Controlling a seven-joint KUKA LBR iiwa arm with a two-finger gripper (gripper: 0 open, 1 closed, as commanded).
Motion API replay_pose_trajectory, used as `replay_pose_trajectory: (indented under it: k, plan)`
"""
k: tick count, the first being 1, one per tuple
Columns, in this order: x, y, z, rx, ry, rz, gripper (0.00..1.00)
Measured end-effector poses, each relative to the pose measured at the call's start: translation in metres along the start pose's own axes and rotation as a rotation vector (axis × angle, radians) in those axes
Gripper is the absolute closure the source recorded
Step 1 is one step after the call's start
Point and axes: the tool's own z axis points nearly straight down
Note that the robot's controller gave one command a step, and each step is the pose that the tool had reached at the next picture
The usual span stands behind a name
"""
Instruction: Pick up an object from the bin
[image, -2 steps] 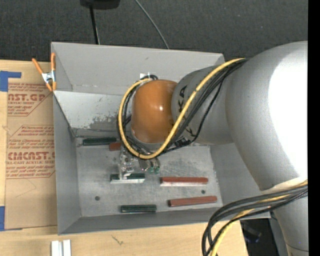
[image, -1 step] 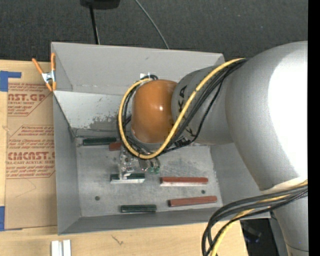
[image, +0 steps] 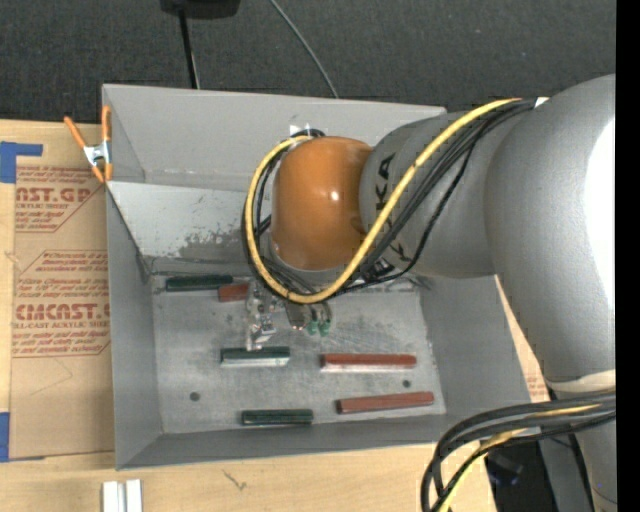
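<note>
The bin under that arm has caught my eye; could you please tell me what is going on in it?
The arm reaches into the grey bin from the right, and its gripper hangs low over a dark green stick lying flat mid-floor, not lifted. A red-brown stick lies to its right, a second red-brown stick nearer the front, and a front green stick by the near wall.

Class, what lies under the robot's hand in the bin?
A dark green stick lies flat just below the hand. The orange cover hides the bin floor behind it.
</note>
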Motion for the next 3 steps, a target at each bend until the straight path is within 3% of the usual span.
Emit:
replay_pose_trajectory:
  k: [1, 3]
  plan:
    - [-0.0143, -0.0108, -0.0500, -0.001, -0.014, -0.022, 0.00]
    - [-0.0090, -0.0089, -0.0540, 0.000, -0.003, -0.028, 0.00]
